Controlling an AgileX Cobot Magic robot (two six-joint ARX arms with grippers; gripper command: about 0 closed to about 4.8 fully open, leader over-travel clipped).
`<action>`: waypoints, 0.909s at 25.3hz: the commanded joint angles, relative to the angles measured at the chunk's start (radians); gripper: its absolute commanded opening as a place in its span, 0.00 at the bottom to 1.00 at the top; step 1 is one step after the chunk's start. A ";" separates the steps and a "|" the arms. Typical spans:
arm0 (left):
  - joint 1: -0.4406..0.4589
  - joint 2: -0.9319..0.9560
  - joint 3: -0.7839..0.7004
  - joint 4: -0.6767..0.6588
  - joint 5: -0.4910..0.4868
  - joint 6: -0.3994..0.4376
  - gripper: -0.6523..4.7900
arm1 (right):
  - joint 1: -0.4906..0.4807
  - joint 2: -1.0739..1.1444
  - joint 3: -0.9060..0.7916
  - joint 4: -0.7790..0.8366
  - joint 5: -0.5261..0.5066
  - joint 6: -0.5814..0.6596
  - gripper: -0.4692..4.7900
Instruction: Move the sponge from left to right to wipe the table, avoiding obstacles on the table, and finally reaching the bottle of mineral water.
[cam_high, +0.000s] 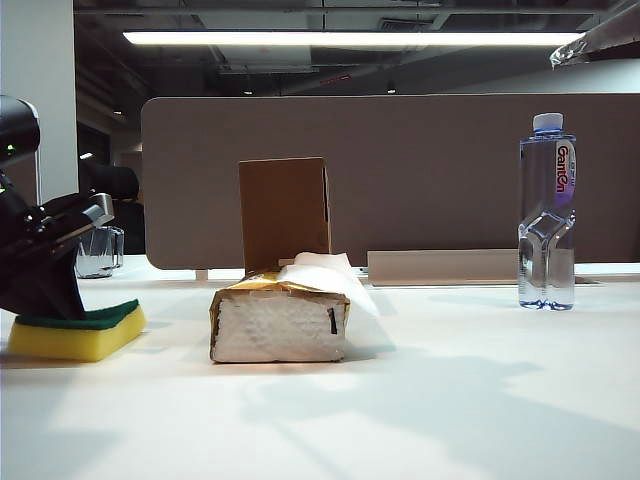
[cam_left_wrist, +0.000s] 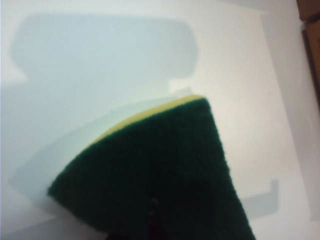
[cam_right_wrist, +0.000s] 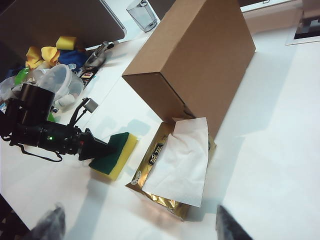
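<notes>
Left claw (cam_high: 60, 300), clamped shut, presses the sponge (cam_high: 78, 330) near the tissue pack (cam_high: 280, 320); right claw (cam_right_wrist: 135, 222) hangs wide, empty. A straight sweep risks collision.

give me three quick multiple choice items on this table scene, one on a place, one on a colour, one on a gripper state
1. Where does the cardboard box stand?
A. right behind the tissue pack
B. beside the bottle of mineral water
C. on top of the sponge

2. What colour is the sponge's top layer?
A. red
B. dark green
C. white

3. How are the grippers?
A. both open
B. left gripper shut on the sponge, right gripper open
C. both shut on the bottle

Key:
1 A, the exterior view shows the box rising just behind the pack.
2 B, green scouring layer over yellow foam.
3 B, the left arm's tip sits on the sponge; the right fingers stand wide apart above the table, holding nothing.
</notes>
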 joint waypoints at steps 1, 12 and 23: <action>-0.008 -0.003 -0.069 -0.056 0.017 -0.016 0.11 | 0.000 -0.002 0.006 0.013 0.000 0.000 0.82; -0.058 -0.171 -0.229 -0.017 0.014 -0.065 0.11 | 0.000 -0.003 0.006 0.013 0.000 0.000 0.82; -0.095 -0.402 -0.420 -0.035 0.039 -0.127 0.11 | 0.000 -0.003 0.006 0.013 -0.004 0.000 0.82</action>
